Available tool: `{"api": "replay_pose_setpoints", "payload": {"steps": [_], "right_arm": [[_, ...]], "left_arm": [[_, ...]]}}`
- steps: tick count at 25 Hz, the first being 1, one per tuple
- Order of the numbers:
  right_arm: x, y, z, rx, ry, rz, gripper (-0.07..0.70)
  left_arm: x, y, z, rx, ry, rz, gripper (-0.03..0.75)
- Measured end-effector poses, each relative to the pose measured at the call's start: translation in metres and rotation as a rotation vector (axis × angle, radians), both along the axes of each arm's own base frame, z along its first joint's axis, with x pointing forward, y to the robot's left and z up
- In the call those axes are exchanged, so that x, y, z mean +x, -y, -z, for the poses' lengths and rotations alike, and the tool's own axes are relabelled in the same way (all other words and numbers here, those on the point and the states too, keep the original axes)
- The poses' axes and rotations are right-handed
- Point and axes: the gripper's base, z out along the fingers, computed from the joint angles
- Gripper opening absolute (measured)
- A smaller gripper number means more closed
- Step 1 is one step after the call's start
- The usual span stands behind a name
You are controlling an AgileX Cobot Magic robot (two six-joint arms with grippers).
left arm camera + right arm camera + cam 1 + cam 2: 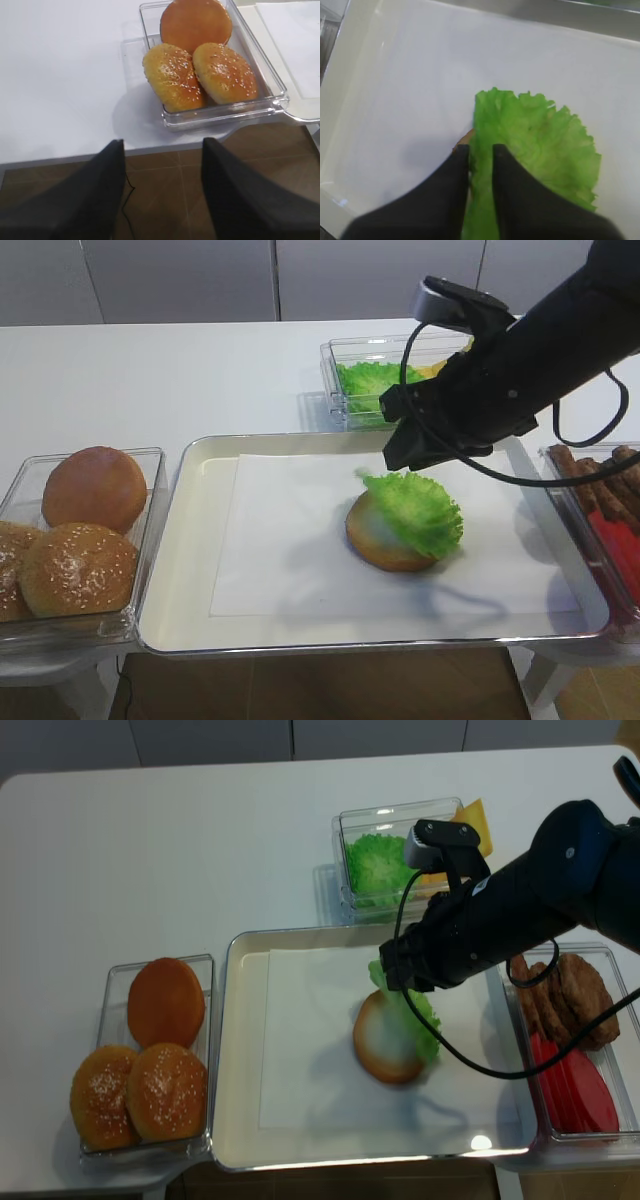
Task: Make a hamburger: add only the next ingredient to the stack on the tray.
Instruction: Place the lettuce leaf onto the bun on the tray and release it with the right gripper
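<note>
The lettuce leaf [415,510] [408,1020], bright green and ruffled, lies across the right side of the bun bottom half [375,535] [380,1045] on the metal tray [190,540] [235,1050]. The bun's left part shows bare. My right gripper [402,458] [387,975] hangs just above the leaf's far edge. In the right wrist view the right gripper [481,148] has its fingers slightly parted, with the lettuce [540,145] showing in the gap and a sliver of bun [465,137] beside it. My left gripper [162,142] stands open over the floor, off the table's front edge.
A clear tub of bun halves [80,530] [210,60] [150,1060] stands left of the tray. Behind the tray is a tub of lettuce [375,380] [385,860] with yellow cheese [475,820] beside it. A tub of patties [570,1000] and red slices [570,1090] sits at the right.
</note>
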Motion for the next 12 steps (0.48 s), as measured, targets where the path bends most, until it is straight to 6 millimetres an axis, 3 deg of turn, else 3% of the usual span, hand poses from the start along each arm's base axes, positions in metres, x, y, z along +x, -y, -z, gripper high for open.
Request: {"api": "replay_pose_setpoints", "payload": {"steps": [6, 8, 12], "right_arm": [[-0.0021, -0.0004, 0.0004, -0.002, -0.013, -0.023, 0.501], [-0.0027, -0.0004, 0.0006, -0.005, -0.014, -0.032, 0.556], [-0.0052, 0.0047, -0.0049, -0.066, 0.007, -0.051, 0.576]], "left_arm": [[0.0, 0.0, 0.0, 0.0, 0.0, 0.0, 0.37], [0.0, 0.0, 0.0, 0.0, 0.0, 0.0, 0.37], [0.0, 0.0, 0.0, 0.0, 0.0, 0.0, 0.37]]}}
